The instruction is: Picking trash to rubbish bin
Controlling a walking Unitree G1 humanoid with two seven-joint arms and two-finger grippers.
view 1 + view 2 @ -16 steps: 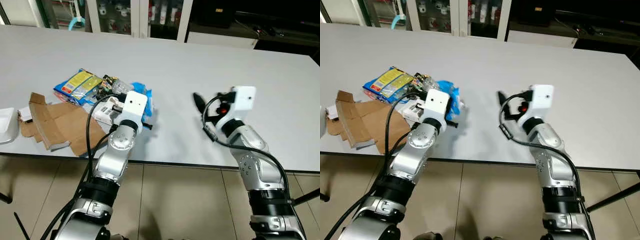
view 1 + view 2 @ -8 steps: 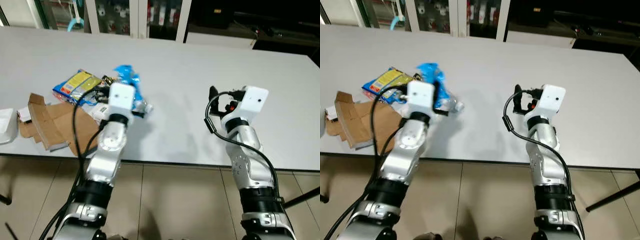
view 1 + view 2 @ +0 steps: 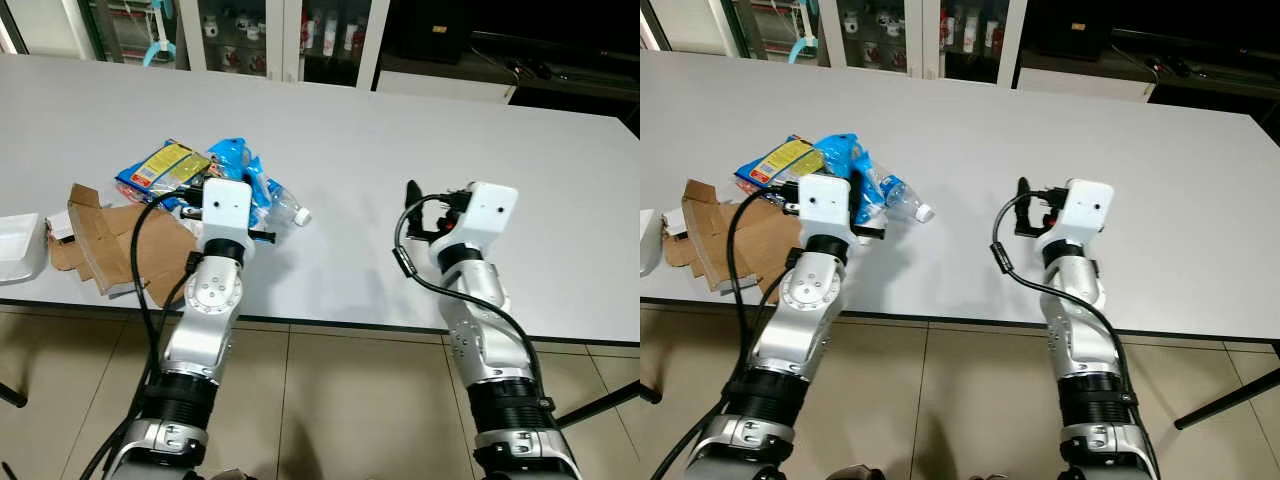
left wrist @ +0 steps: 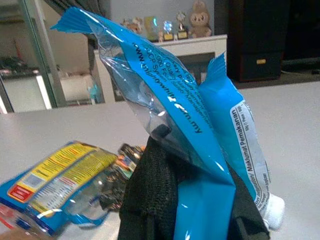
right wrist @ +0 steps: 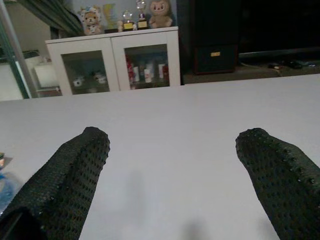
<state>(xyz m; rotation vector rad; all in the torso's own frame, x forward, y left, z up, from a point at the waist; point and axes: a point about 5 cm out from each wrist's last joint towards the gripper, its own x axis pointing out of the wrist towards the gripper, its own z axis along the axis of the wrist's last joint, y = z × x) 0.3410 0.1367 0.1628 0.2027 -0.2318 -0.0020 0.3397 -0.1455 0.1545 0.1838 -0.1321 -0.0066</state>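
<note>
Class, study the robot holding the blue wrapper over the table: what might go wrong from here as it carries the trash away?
1. The left gripper pinches only the lower part of the blue wrapper; thin, slick film might slip out in transit.
2. The plastic bottle lies right beside the wrapper; whether it is gripped too is unclear, so it could be dragged and roll on the table.
3. The right gripper hangs open above bare table, so the yellow packet and cardboard may need extra trips.

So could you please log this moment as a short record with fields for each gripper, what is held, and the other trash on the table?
left gripper: shut on the blue wrapper, raised above the table
right gripper: open, holding nothing, over bare table
bottle: lying beside the left gripper
other trash: yellow-and-blue packet, torn cardboard
</note>
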